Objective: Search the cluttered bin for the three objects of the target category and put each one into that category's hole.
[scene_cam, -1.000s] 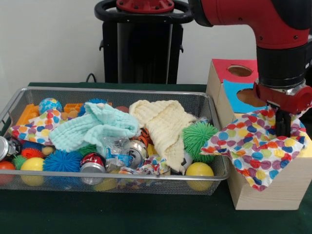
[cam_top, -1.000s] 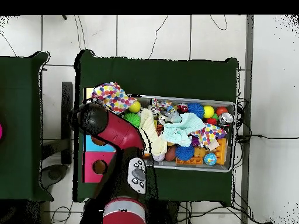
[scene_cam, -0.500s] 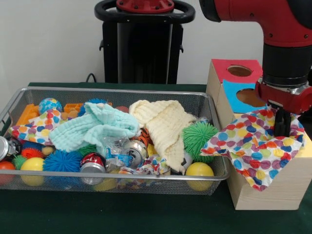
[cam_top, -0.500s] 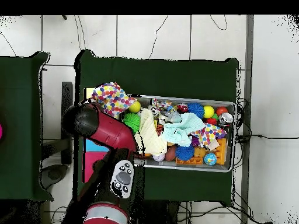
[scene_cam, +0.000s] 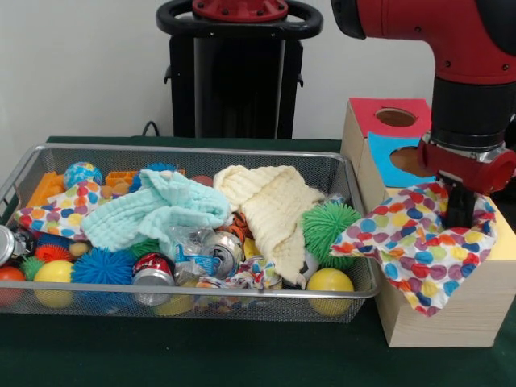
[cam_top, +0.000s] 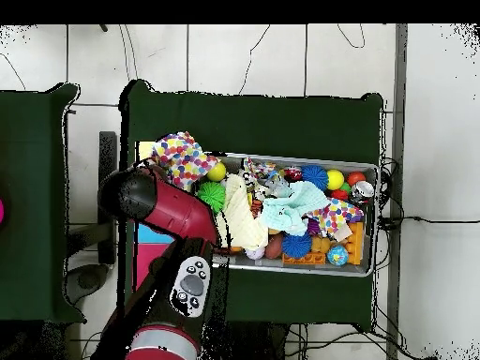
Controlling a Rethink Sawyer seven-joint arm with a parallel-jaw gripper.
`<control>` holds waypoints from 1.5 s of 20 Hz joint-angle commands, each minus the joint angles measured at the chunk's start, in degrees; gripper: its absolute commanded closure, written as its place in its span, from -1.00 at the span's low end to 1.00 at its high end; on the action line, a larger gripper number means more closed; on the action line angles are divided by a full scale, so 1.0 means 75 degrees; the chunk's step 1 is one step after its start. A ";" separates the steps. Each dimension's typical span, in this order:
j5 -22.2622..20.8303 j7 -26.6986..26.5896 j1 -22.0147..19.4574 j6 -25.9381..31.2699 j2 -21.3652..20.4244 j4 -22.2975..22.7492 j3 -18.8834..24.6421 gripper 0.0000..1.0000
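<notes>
A polka-dot cloth (scene_cam: pixel 411 242) lies over the yellow-topped box (scene_cam: pixel 506 242) and hangs onto the bin's right rim; it also shows in the overhead view (cam_top: pixel 180 157). It hides the hole. My gripper (scene_cam: pixel 458 214) presses down into this cloth, looks shut, and the cloth puckers up around it. In the wire bin (scene_cam: pixel 185 149), a second polka-dot cloth (scene_cam: pixel 60 211) lies at the left end. A third polka-dot cloth (scene_cam: pixel 250 274) is crumpled at the front middle, partly buried. In the overhead view my arm (cam_top: pixel 150 197) covers the gripper.
A mint-green cloth (scene_cam: pixel 153 210) and a cream cloth (scene_cam: pixel 270 205) lie on top of the clutter. Spiky balls, yellow balls and crushed cans fill the bin. The blue-topped box (scene_cam: pixel 391 157) and red-topped box (scene_cam: pixel 379 109) stand behind the yellow one.
My gripper has shifted slightly left and down into the cloth on the box. The cloth's right edge has drawn in and bunched around the gripper. The bin's contents have not moved.
</notes>
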 commanded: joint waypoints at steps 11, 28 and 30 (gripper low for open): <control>-0.1593 0.0554 -0.0014 0.2792 0.1807 0.0566 0.0346 1.00; -0.2718 0.0223 0.0826 0.1675 0.2570 0.0156 -0.0496 1.00; -0.2786 -0.0012 0.0705 0.1381 0.2437 0.0330 -0.0306 1.00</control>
